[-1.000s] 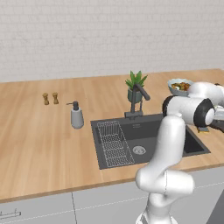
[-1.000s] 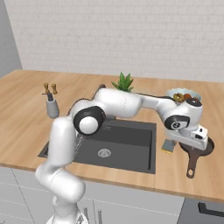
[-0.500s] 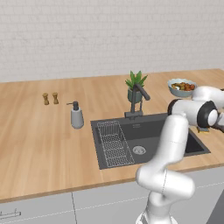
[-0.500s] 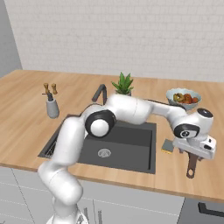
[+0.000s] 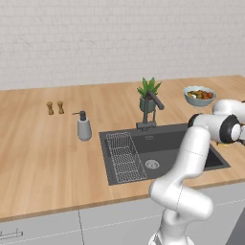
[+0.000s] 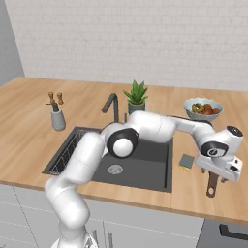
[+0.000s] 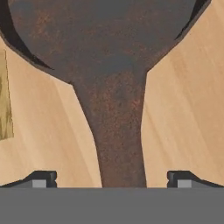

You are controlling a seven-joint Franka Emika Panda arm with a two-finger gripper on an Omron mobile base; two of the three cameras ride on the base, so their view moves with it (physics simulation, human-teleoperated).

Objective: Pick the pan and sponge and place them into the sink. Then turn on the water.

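The pan [image 7: 109, 39] lies on the wooden counter right of the sink [image 6: 160, 180], dark and rusty brown. In the hand view its handle [image 7: 120, 144] runs down the middle, between my two fingertips. My gripper [image 7: 112, 178] is open, one finger on each side of the handle and apart from it. In the right base view the gripper [image 6: 218, 173] hangs low over the pan, hiding its bowl; only the handle end [image 6: 211, 186] pokes out. The sponge [image 6: 186, 161] lies between the sink's right rim and the pan, and its edge [image 7: 4, 96] shows in the hand view.
A bowl of red-orange food [image 6: 203, 107] stands behind the pan. The dark faucet [image 5: 152, 107] and a potted plant [image 5: 149, 93] are behind the basin, with a wire rack [image 5: 125, 155] inside at its left. A soap dispenser [image 5: 84, 127] and two shakers [image 5: 55, 107] stand further left.
The hand has come down and toward the counter's front over the pan, now covering its bowl. The jaws have stayed open.
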